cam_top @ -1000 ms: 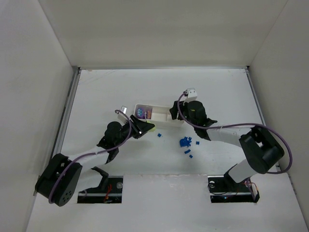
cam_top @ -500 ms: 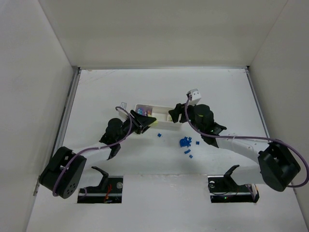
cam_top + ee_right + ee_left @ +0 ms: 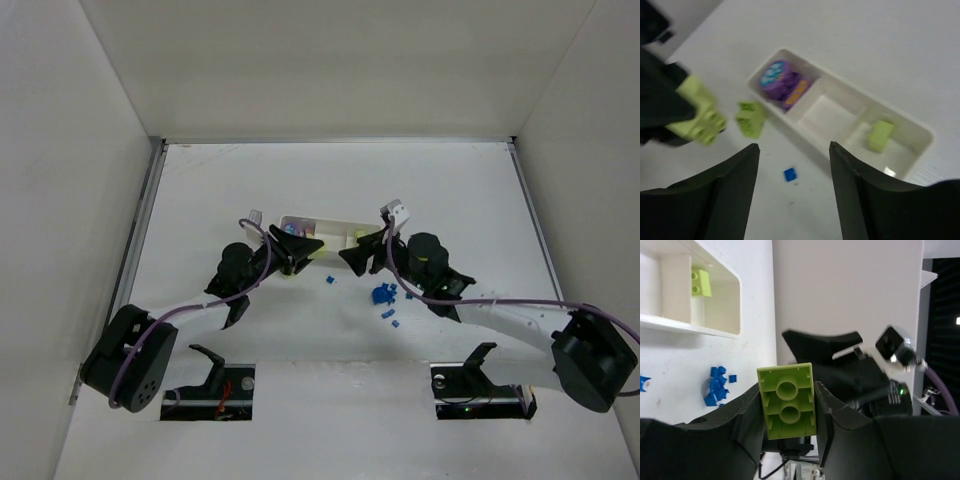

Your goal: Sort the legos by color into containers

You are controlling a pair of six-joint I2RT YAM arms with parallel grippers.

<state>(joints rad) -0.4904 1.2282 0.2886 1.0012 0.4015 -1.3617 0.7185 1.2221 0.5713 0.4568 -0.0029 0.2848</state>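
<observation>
My left gripper (image 3: 300, 248) is shut on a yellow-green brick (image 3: 787, 401) and holds it above the table at the tray's near left corner; the brick also shows in the right wrist view (image 3: 697, 114). The white tray (image 3: 330, 235) has a purple piece (image 3: 777, 77) in its left section and a yellow-green brick (image 3: 880, 135) in its right section. Its middle section is bare. Another yellow-green brick (image 3: 751, 118) lies on the table beside the tray. My right gripper (image 3: 794, 146) is open and empty, above a single blue brick (image 3: 790, 174) in front of the tray.
A cluster of small blue bricks (image 3: 383, 295) lies on the table to the right of the single blue brick (image 3: 328, 280), near the right arm. White walls enclose the table on three sides.
My right gripper has swung from over the tray's right end up and out over the table in front of the tray. My left gripper has risen slightly toward the tray with the yellow-green brick.
</observation>
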